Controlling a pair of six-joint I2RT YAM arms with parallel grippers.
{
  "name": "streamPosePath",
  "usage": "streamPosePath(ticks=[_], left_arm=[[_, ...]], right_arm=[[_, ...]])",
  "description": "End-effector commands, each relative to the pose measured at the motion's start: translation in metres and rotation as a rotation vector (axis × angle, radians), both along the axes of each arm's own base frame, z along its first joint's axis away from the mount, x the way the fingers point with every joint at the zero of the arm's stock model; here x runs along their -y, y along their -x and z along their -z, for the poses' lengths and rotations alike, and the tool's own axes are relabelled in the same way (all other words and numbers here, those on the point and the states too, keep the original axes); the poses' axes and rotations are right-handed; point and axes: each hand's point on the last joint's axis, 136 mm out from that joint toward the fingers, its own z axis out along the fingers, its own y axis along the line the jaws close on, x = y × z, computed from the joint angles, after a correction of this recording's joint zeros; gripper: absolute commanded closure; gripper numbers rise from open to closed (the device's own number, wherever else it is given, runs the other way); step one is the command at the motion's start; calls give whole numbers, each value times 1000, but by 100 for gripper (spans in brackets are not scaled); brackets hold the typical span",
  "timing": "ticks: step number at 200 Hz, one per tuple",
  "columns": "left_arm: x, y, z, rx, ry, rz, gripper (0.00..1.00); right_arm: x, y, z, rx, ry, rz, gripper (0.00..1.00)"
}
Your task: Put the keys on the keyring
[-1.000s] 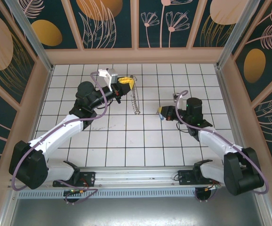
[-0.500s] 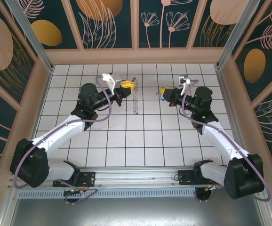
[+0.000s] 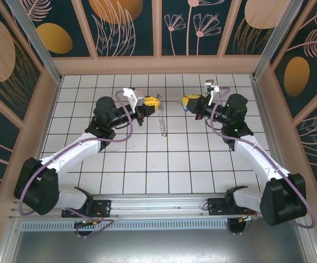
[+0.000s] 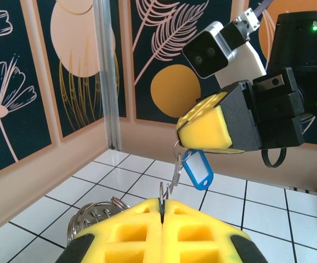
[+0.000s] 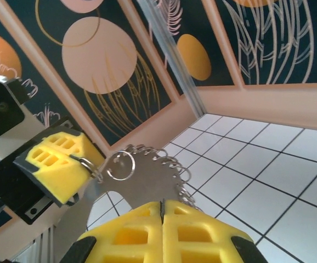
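Inside a pen of dark floral wall panels (image 3: 120, 24), above a white-tiled desk (image 3: 147, 164), the two arms meet toward the far side. The left gripper (image 4: 163, 212) has its yellow fingers (image 4: 131, 230) pressed together, pinching a thin wire of the keyring (image 3: 162, 118), whose fringe of small silvery pieces hangs from the grip in a line toward the near side, seen from above. In the left wrist view, coils of that fringe bunch just left of the fingers. The right gripper (image 5: 161, 212), just right of the left one and facing it, has its fingers pressed together too, clamped on the key (image 4: 197, 169), held off the desk. The key's blue head dangles below the right fingers in the left wrist view, and its silver part slants down toward the wire rising from the left fingers. Whether the two touch cannot be told, but the key is not threaded on. In the right wrist view, the silvery fringe curls between the two pairs of yellow fingers. Both arms stretch back to their bases at the desk's near edge.
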Motion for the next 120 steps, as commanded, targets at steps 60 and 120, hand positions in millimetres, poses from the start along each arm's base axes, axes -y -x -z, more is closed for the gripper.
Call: streamPosePath(ticks=[60,120], left_arm=[[2,20,-28,154,11,74,100],[5,25,-27,140,-7,117,100]], right_arm=[[-35,29,-23,156,68,-142,100],[-48,39,-28,182,86,-182,100]])
